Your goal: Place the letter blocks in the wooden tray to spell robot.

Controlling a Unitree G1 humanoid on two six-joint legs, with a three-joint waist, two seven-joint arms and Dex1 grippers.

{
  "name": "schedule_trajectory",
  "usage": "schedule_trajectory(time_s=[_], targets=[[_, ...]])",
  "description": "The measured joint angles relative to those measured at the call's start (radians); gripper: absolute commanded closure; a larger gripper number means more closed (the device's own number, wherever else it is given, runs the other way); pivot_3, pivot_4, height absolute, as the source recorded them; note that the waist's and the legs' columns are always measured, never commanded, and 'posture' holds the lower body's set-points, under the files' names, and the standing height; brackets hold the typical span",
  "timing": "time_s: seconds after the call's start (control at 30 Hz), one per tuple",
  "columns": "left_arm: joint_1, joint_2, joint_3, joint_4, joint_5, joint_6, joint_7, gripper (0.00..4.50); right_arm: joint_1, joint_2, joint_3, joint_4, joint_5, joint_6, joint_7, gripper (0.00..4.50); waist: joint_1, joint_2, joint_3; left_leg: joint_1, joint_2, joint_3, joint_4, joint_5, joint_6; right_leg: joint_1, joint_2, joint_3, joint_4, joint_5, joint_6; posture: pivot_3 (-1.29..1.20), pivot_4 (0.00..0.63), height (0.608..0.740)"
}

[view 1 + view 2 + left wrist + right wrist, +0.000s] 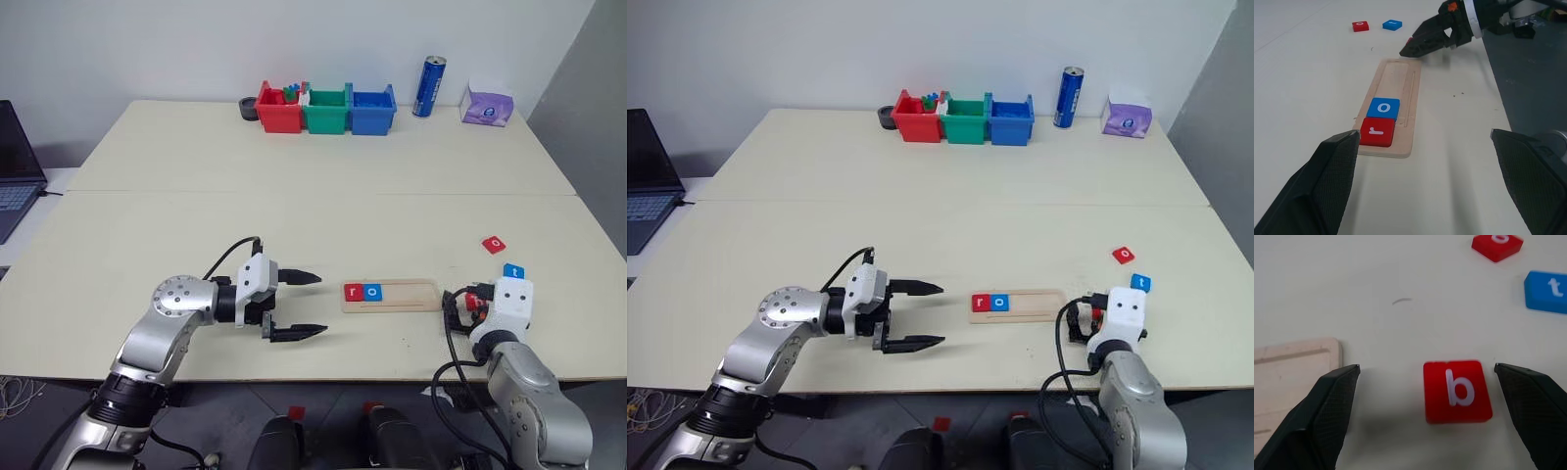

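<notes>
my right gripper (1425,396) is spread wide around the red b block (1457,390), left gripper (297,305) open too, but closing off-center could skid it away from the wooden tray (411,296)

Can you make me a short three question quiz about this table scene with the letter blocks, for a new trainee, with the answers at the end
1. True or false: the wooden tray already holds three letter blocks.
2. Which block lies between the open fingers of the right gripper? A) blue t B) red b C) blue o
3. Fill in: the two blocks in the tray, from its near end in the left wrist view, read ___ then ___.

Key:
1. False. It holds two: the red r and the blue o.
2. B, the red b. The blue t and a second red block lie farther off on the table.
3. r, o.
</notes>
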Motion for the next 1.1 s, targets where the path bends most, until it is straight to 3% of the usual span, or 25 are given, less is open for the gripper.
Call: schedule_trajectory(time_s=[0.17,0.33,0.53,1.0,1.1], targets=[[0.012,-0.001,0.0,0.0,0.001,-0.001,0.002,0.0,-0.061,-0.19,-0.084,-0.063,0.071,0.038,0.137,0.02,0.0,0.0,0.0,0.0,-0.001,0.0,0.0,0.0,0.0,0.0,0.0,-0.001,-0.001,0.0,0.0,0.0,0.15,0.74],[0.012,-0.003,-0.001,-0.001,0.0,0.001,0.002,0.0,-0.017,-0.59,-0.116,0.027,0.188,0.0,0.524,0.02,0.001,0.0,0.0,0.0,-0.002,0.0,0.0,0.0,0.0,0.001,0.0,-0.002,-0.002,0.0,0.0,0.0,0.15,0.74],[-0.006,-0.007,-0.019,-0.005,0.0,0.014,0.004,0.0,0.011,-0.884,-0.069,0.27,0.199,-0.217,0.903,0.02,0.0,-0.002,0.001,0.001,-0.002,0.001,0.001,0.0,0.0,0.002,0.001,-0.002,-0.001,0.0,0.001,0.0,0.15,0.74],[-0.012,-0.017,-0.029,-0.037,-0.001,0.047,0.023,0.0,-0.257,-0.905,0.213,0.663,0.062,-0.498,1.121,0.02,0.002,-0.002,0.001,0.001,-0.001,0.001,0.001,0.0,0.0,0.001,0.001,-0.002,-0.001,0.001,0.001,0.0,0.15,0.74],[-0.007,-0.015,-0.029,-0.043,-0.001,0.047,0.023,0.0,-0.284,-0.905,0.237,0.706,0.043,-0.522,1.15,0.6,0.003,-0.002,0.001,0.001,-0.001,0.001,0.001,0.0,0.0,0.001,0.001,-0.002,-0.001,0.001,0.001,0.0,0.15,0.74]])
